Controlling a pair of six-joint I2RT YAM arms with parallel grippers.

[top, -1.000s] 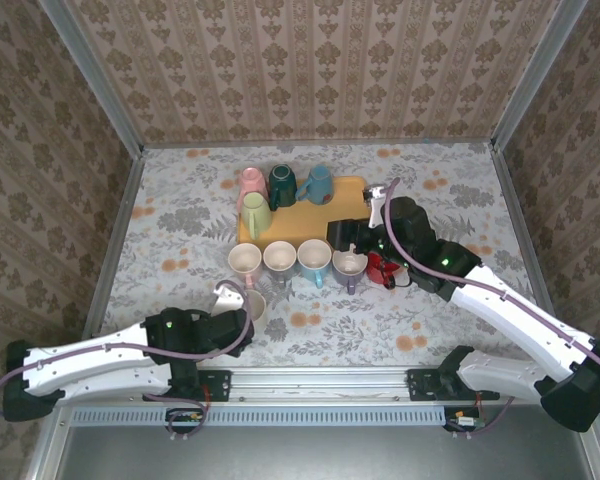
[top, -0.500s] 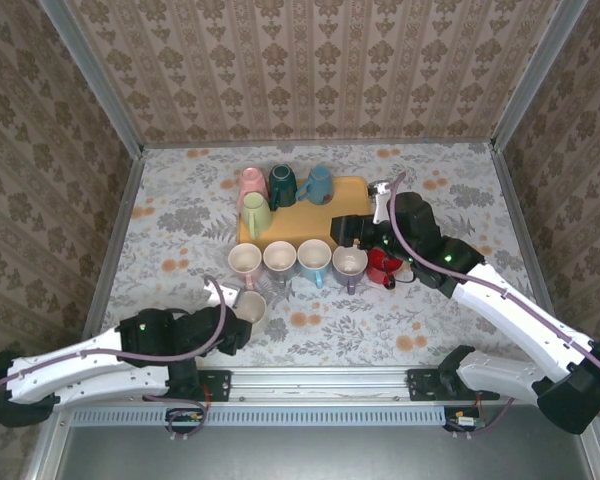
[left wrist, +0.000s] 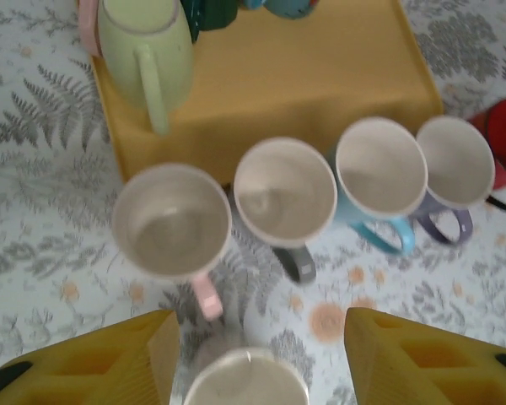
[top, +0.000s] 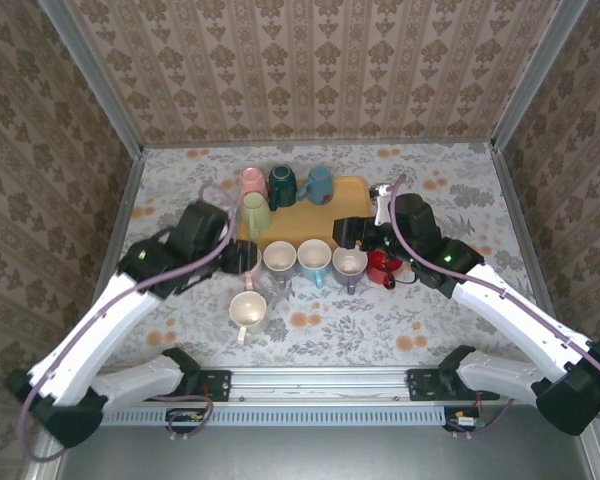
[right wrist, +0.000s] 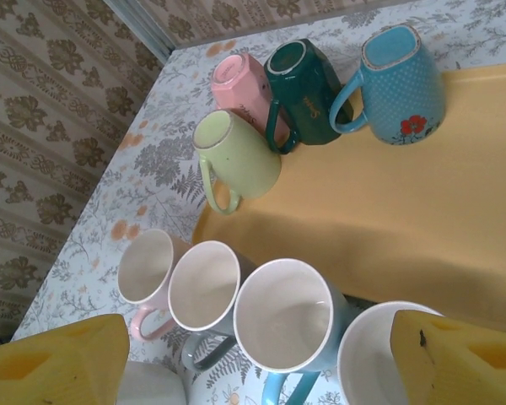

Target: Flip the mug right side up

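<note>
Light green mug [top: 256, 213] stands upside down, base up, on the near-left corner of the yellow tray [top: 325, 215]. Its long axis is vertical and its handle faces the near side. Pink mug [top: 250, 182], dark green mug [top: 282, 184] and blue mug [top: 318, 183] sit just behind it along the tray's far edge, also base up. Any of the four could be the target, but the green one is my guess since it is closest to an arm. Left gripper [top: 242, 258] hovers over the left end of the row of upright mugs [top: 314, 258] in front of the tray. Its fingers are about half open with nothing between them. The green mug lies just beyond it, away from the bases, handle pointing back at it, so the left arm is clearly nearer. Right gripper [top: 346, 232] hangs over the tray's near-right part, spread wide and also empty, with the green mug off to its left across bare tray. A cream mug [top: 248, 310] stands upright and alone, nearer the bases. The next move likely needs a side-on grasp so the wrist can roll the mug over.
</note>
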